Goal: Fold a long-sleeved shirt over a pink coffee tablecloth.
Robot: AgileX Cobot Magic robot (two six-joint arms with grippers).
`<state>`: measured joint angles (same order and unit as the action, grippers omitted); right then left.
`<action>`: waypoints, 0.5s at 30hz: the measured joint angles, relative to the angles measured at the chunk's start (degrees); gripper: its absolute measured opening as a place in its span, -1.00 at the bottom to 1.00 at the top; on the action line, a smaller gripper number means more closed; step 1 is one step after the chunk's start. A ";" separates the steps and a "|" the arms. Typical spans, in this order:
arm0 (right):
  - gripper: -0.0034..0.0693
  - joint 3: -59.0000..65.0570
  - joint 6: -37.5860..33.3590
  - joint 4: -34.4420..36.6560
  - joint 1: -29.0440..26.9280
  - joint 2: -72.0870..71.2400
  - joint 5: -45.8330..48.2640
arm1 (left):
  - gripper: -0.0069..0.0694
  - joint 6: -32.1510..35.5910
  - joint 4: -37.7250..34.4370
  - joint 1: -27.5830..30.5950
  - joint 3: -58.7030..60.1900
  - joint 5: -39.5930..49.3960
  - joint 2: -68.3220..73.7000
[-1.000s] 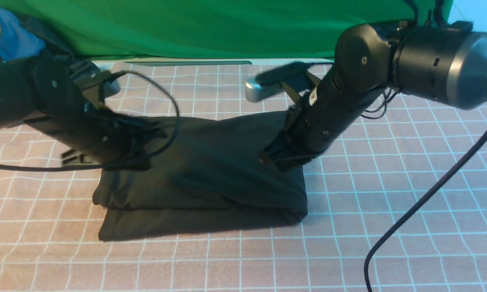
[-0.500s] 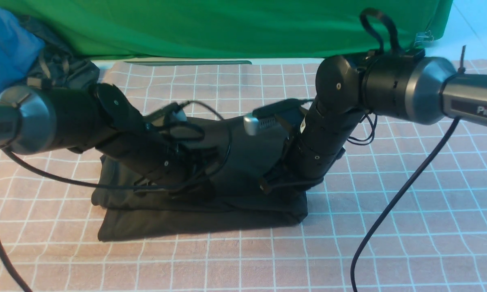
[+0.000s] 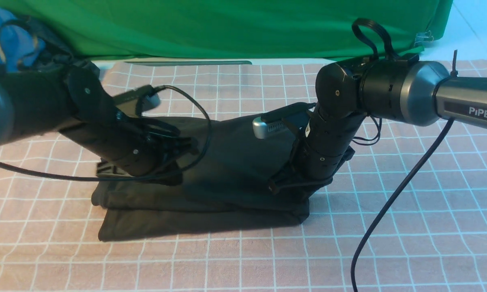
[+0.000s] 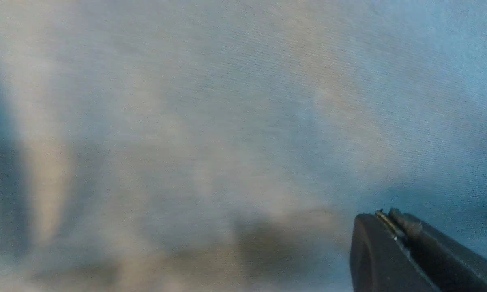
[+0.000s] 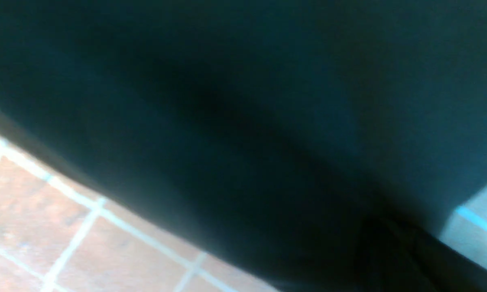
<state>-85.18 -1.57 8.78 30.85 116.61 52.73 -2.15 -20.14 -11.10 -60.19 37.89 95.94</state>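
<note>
Black long-sleeved shirt (image 3: 211,194) folded at frame centre on pink coffee tablecloth (image 3: 389,243), left end effector (image 3: 168,178) and right end effector (image 3: 286,186) both clenched, only the right pressed against its fabric, the left above it, green cloth (image 3: 227,28) along the top

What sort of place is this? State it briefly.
Probably a robot data-collection setup, not a home: a green backdrop hangs behind a table with a pink grid cloth, where two cabled arms fold a black shirt.

Black long-sleeved shirt (image 3: 227,162), plain on its visible side, dusty-pink coffee tablecloth (image 3: 389,243) crossed by a thin white grid, bright green cloth (image 3: 227,28) behind, blue garment (image 3: 12,40), black arms with silver-grey bands.
</note>
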 joint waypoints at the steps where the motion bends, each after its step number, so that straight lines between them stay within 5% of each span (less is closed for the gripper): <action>1: -0.80 0.00 -0.15 -0.13 -0.35 -0.07 0.24 | -0.78 -0.79 1.33 0.87 0.00 0.66 -0.67; 6: -0.80 0.29 -1.65 -1.12 -2.28 -4.94 1.58 | -0.78 -2.12 3.91 6.97 0.00 4.25 -6.41; 15: -0.80 0.29 -2.04 -3.55 -3.78 -33.83 -0.88 | -0.78 0.49 4.12 15.60 0.00 8.23 -31.33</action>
<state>-84.89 -3.61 5.22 27.07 82.79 51.85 -1.66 -16.02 4.49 -60.19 46.11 64.61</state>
